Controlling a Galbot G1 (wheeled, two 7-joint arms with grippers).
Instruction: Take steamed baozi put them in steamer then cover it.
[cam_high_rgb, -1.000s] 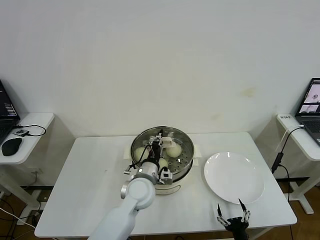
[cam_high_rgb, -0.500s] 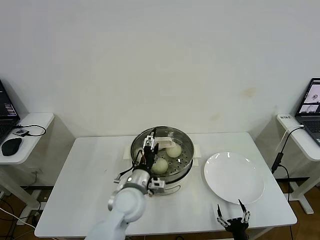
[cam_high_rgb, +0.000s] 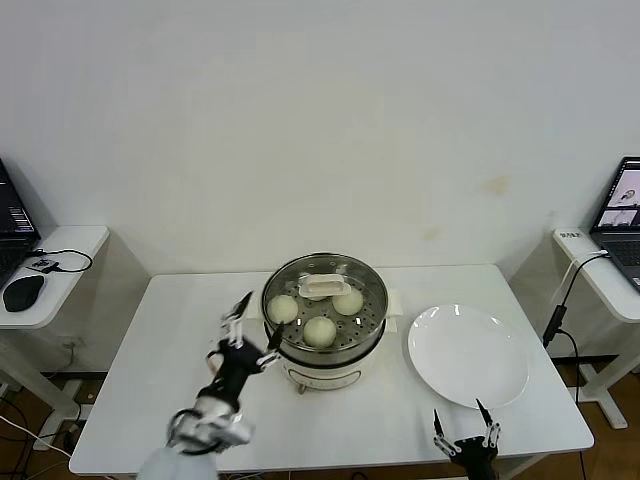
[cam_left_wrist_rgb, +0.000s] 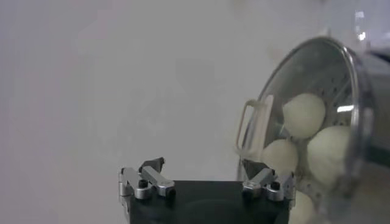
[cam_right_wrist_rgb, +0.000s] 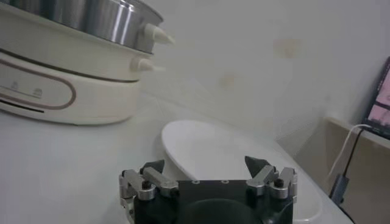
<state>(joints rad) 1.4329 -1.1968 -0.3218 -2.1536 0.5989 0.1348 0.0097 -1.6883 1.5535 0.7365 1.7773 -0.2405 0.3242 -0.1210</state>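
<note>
We find the lid (cam_high_rgb: 328, 287) seated on the steamer (cam_high_rgb: 325, 312), four baozi (cam_high_rgb: 319, 331) visible under it. The left gripper (cam_high_rgb: 247, 328), spread wide and empty, hangs just beside the pot; a careless swing could knock the lid askew. The right gripper (cam_high_rgb: 466, 437), also wide and empty, is parked near the plate (cam_high_rgb: 467, 354).

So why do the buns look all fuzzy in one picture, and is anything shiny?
In the left wrist view the steamed baozi and the cover look soft and out of focus, while the left gripper is sharper. In the head view the steamer rim glints and the white plate shows a small bright glare. In the right wrist view the background is hazy.
</note>
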